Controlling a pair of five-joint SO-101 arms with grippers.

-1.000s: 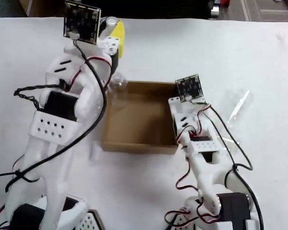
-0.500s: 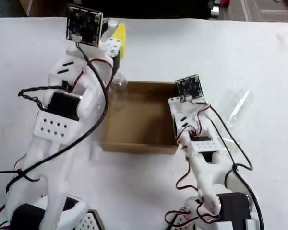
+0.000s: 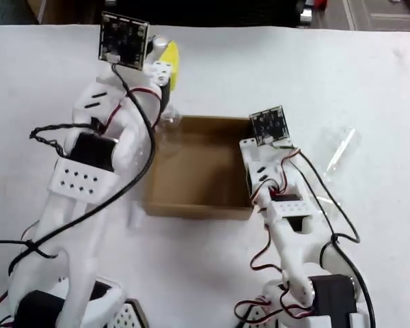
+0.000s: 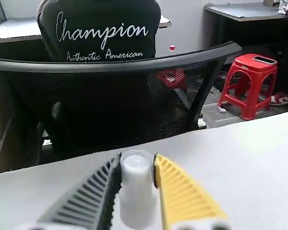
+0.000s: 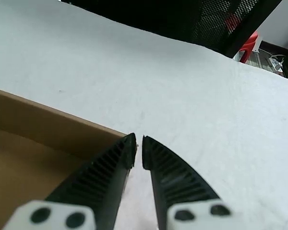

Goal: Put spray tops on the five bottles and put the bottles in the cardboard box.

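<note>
The left gripper (image 4: 137, 160) sits beyond the far-left corner of the cardboard box (image 3: 191, 205). Its black and yellow fingers pinch a white spray top (image 4: 136, 184) from both sides. The top's long axis appears upright, round end up. A clear bottle (image 3: 169, 121), largely hidden by the arm, stands inside the box, in that corner.

The right gripper (image 5: 138, 146) is over the box's right wall, near its far corner. Its fingers are nearly pressed together – a thin slit remains, with nothing between them.

A second clear bottle (image 3: 339, 147) lies on its side to the right of the box, apart from it, with its long axis running from near-left to far-right.

The table (image 3: 294, 75) offers open surface far and right of the box – the far edge lies close behind the left gripper. The box opens upward.
</note>
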